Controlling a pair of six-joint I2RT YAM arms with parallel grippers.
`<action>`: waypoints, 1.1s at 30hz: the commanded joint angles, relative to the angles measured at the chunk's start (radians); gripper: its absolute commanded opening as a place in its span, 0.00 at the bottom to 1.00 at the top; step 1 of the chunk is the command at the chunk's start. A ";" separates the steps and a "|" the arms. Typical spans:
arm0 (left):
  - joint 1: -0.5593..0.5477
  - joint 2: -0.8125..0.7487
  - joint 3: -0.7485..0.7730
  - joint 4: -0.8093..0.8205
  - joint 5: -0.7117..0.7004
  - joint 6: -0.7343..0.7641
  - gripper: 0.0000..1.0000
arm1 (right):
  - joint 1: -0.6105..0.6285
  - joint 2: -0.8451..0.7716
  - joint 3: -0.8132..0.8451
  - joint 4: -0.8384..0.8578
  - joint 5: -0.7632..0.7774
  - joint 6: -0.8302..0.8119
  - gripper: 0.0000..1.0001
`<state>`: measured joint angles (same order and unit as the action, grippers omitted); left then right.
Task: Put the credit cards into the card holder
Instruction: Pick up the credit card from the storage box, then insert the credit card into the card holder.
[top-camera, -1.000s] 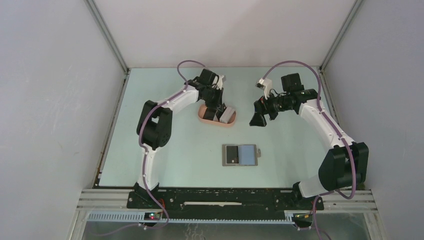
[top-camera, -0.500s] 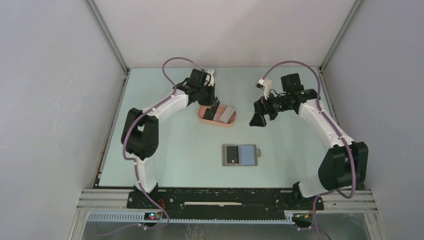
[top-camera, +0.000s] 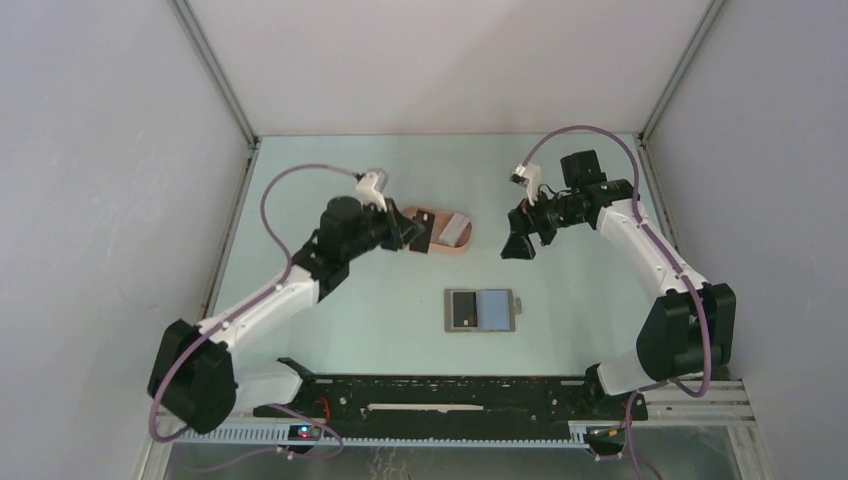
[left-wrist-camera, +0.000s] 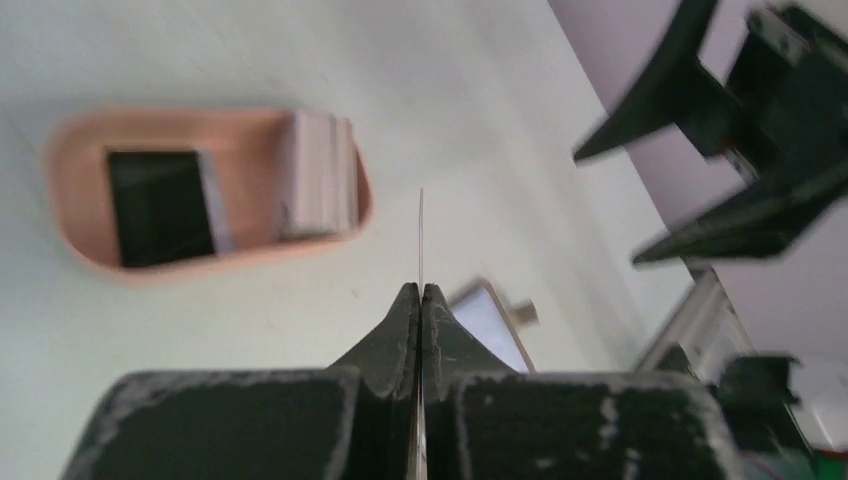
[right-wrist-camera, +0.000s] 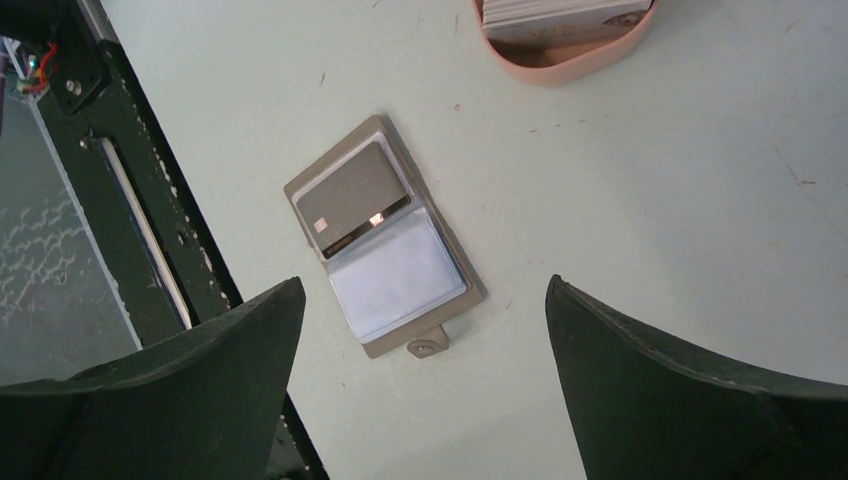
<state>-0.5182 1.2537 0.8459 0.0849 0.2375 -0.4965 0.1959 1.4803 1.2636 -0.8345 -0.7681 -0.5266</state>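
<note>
The salmon-pink tray sits left of the table's middle, towards the back. In the left wrist view the tray (left-wrist-camera: 70, 190) contains a black card (left-wrist-camera: 160, 205) and a whitish-grey stack of cards (left-wrist-camera: 320, 185). My left gripper (top-camera: 422, 236) is at the tray's left end. In its own view, the left gripper (left-wrist-camera: 421, 290) is shut on a thin card (left-wrist-camera: 421, 235) seen edge-on, whose colour I cannot tell. My right gripper (top-camera: 518, 240) hangs open and empty to the right of the tray, and the gripper (right-wrist-camera: 425, 285) is behind the wallet, off to its right.
A grey folding wallet (top-camera: 480, 310) lies open in front of the tray, with a dark card in its left half and a pale window in its right half. It also shows in the right wrist view (right-wrist-camera: 385, 235). The black base rail (top-camera: 450, 395) runs along the near edge.
The left arm has swung down and to the left and its wrist has turned. Its gripper has shifted from over the tray to the tray's left end. The right arm has hardly moved.
</note>
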 joint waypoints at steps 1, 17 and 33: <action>-0.042 -0.121 -0.257 0.344 0.107 -0.187 0.00 | 0.001 -0.039 -0.026 -0.032 0.000 -0.083 1.00; -0.253 0.146 -0.561 0.953 0.076 -0.487 0.00 | 0.178 0.041 -0.065 -0.034 0.153 -0.147 1.00; -0.273 0.549 -0.398 1.007 0.241 -0.614 0.00 | 0.206 0.064 -0.066 -0.028 0.205 -0.141 1.00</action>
<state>-0.7818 1.7710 0.3912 1.0874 0.4305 -1.0824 0.3954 1.5642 1.1976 -0.8562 -0.5743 -0.6529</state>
